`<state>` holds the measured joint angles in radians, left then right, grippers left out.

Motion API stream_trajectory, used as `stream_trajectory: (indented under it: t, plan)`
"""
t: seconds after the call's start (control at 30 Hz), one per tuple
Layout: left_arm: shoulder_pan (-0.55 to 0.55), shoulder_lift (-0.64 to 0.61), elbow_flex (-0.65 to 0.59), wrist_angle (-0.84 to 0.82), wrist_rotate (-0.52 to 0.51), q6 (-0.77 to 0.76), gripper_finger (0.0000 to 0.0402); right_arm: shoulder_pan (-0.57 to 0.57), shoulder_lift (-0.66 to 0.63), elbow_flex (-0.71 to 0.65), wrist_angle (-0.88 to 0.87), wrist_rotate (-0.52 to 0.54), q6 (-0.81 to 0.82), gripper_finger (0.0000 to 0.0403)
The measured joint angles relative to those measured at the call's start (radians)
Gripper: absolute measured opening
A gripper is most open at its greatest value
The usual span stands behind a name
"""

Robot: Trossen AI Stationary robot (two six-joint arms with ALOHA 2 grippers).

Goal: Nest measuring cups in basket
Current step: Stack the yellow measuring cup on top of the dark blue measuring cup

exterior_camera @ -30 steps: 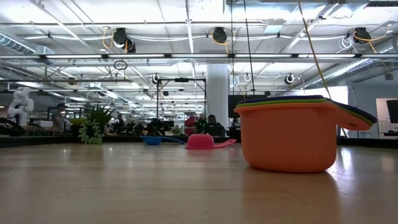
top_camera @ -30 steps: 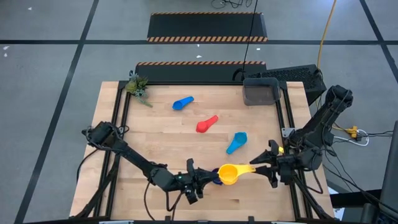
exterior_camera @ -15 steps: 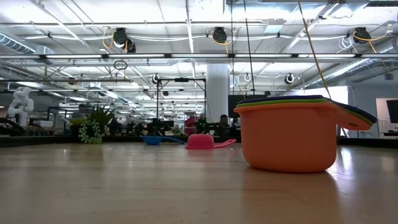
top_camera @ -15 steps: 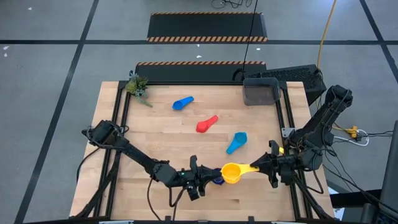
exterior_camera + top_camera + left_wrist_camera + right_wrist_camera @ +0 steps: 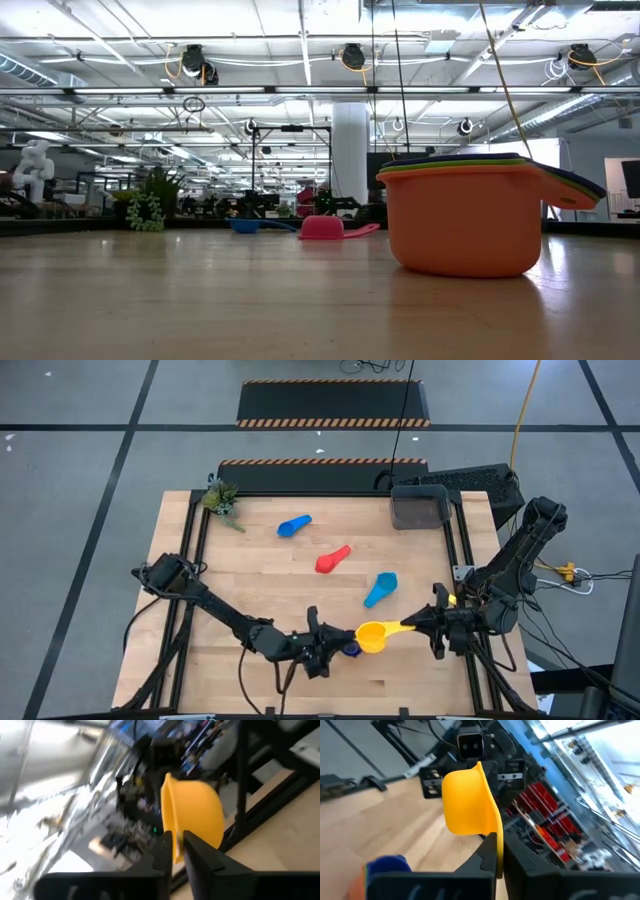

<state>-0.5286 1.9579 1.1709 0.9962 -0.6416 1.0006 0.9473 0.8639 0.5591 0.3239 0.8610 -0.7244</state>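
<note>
Orange cup (image 5: 468, 222) handle in frame

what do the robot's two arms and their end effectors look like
Both arms are dark, slim and jointed, with black cables along them. The left end effector and right end effector each have two flat black fingers. No markings are legible.

Three loose cups (image 5: 338, 557) dot the open table (image 5: 260, 585) centre.

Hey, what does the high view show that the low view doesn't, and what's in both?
Only the high view shows both arms, the right gripper shut on the yellow cup's handle, the left gripper at its rim, the basket and the light blue cup. Only the low view shows the stack's orange bottom. Both show the red cup and plant.
</note>
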Motion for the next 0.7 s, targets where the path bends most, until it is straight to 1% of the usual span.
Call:
stream_trajectory:
  t: [0.13,0.27,0.37,0.43,0.5,0.57,0.7]
  plan:
    - [-0.023,-0.004,0.0,0.001,-0.143,-0.057,0.0115,0.028,0.0,0.0,-0.017,0.088,-0.032,0.0001]
    - [-0.059,-0.005,0.0,0.003,-0.278,-0.123,0.0175,0.062,0.0,0.0,-0.066,0.128,-0.05,0.0001]
    - [-0.075,-0.005,0.0,0.012,-0.383,-0.219,0.0201,0.08,0.001,0.0,-0.138,0.133,-0.033,0.0]
    - [-0.078,-0.01,0.0,0.032,-0.459,-0.298,0.0208,0.088,0.007,0.0,-0.176,0.128,0.003,0.0]
    - [-0.077,-0.029,0.0,0.034,-0.497,-0.359,0.0207,0.09,0.024,0.0,-0.194,0.125,0.038,0.0]
    - [-0.074,-0.054,0.001,0.025,-0.504,-0.419,0.02,0.089,0.053,0.0,-0.207,0.11,0.055,0.0]
    - [-0.072,-0.094,0.001,-0.03,-0.504,-0.522,0.0176,0.086,0.138,0.0,-0.208,0.007,0.006,0.0]
